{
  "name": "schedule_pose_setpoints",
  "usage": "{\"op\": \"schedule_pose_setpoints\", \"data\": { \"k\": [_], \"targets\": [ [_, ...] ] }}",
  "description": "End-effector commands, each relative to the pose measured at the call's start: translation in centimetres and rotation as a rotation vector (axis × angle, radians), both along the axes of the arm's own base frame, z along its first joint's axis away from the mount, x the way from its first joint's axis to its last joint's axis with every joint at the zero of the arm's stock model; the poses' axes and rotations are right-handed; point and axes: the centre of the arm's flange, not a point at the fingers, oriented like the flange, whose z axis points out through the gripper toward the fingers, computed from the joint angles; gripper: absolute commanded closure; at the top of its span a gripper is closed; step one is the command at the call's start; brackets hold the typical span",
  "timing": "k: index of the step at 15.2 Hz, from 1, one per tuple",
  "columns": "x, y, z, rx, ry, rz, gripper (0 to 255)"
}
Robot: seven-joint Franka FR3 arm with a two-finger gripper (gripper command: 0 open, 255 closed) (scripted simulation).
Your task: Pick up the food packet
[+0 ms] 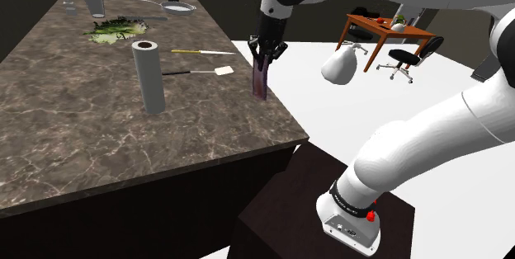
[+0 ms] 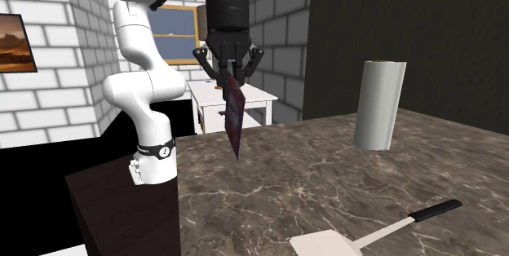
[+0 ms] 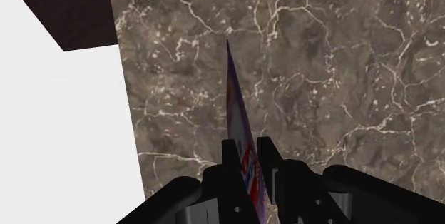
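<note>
While the hand (image 3: 247,150) clasps the purple food packet (image 3: 236,98), its print is unreadable.

Packet (image 1: 261,80) in tool (image 1: 264,58), over counter (image 1: 124,138) edge

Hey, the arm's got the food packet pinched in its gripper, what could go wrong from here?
1. The gripper clasps the thin purple packet only at its top edge, so it may slip or swing as the arm moves.
2. The packet hangs near the marble table's edge; if dropped, it might land on the white floor.
3. A sweep across the table could topple the upright grey roll.
</note>
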Motion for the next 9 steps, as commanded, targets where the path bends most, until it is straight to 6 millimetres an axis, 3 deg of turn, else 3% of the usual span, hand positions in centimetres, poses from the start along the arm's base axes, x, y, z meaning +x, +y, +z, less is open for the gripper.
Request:
{"op": "schedule_pose_setpoints", "data": {
  "k": [1, 7, 9],
  "targets": [
    [0.0, -0.1, 1.1, 0.0, 0.0, 0.0, 255],
    [0.0, -0.1, 4.2, 0.0, 0.0, 0.0, 255],
    [0.0, -0.1, 4.3, 0.0, 0.0, 0.0, 255]
  ]
}}
